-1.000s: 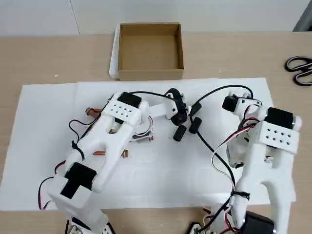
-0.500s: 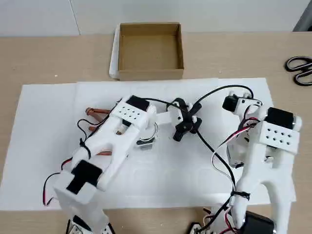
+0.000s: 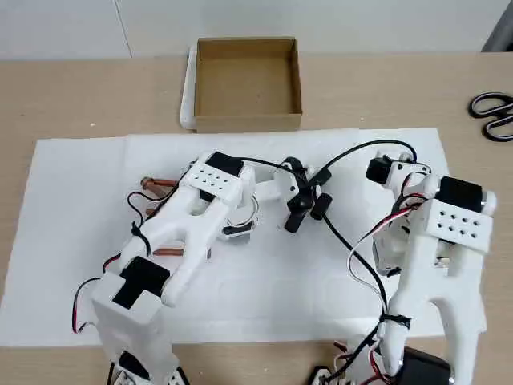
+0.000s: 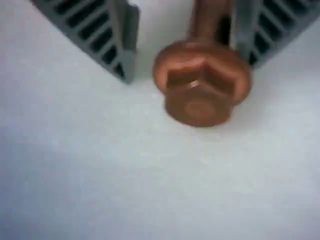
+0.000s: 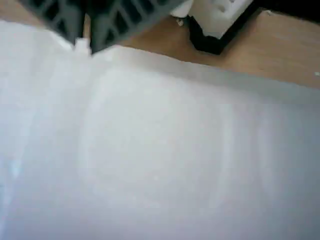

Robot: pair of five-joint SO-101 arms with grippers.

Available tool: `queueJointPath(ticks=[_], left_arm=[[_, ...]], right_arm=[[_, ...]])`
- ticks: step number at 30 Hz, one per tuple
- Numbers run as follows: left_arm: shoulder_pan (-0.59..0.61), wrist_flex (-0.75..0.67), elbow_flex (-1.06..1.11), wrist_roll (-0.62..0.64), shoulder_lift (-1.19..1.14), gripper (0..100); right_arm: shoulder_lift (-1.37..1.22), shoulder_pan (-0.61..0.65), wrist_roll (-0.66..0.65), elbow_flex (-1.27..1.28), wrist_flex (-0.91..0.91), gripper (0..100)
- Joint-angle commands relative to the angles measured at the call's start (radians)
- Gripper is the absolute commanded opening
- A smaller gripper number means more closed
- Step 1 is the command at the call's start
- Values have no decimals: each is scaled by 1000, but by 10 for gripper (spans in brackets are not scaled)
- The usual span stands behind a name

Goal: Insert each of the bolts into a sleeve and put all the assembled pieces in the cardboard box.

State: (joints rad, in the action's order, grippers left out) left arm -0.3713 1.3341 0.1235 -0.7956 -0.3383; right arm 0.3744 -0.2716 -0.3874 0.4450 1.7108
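Left pincer (image 4: 187,67) stands wide around a copper bolt (image 4: 200,87), whose shaft touches one finger (image 4: 260,30) and clears the other. The bolt lies on the white sheet (image 4: 100,175) beneath the pincer. The cardboard box (image 3: 248,122) sits well apart from the pincer.

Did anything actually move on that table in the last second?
The left arm shifted a little sideways toward the sleeves, came closest half a second ago, then eased back slightly. Its end effector stands open with a bolt between its fingers. The right arm and the cardboard box stayed put.
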Motion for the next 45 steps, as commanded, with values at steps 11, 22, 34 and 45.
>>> queueJointPath(ticks=[11,22,34,45], left_arm=[[14,51,-54,-3,3,6],[-57,281,-246,0,9,6],[-32,416,-587,140,9,6],[109,416,-776,543,9,6]], right_arm=[[4,-8,-11,-3,-8,8],[4,-8,-9,-3,-5,8],[4,-5,-9,-3,-7,8],[-2,-4,-5,-2,-10,8]])
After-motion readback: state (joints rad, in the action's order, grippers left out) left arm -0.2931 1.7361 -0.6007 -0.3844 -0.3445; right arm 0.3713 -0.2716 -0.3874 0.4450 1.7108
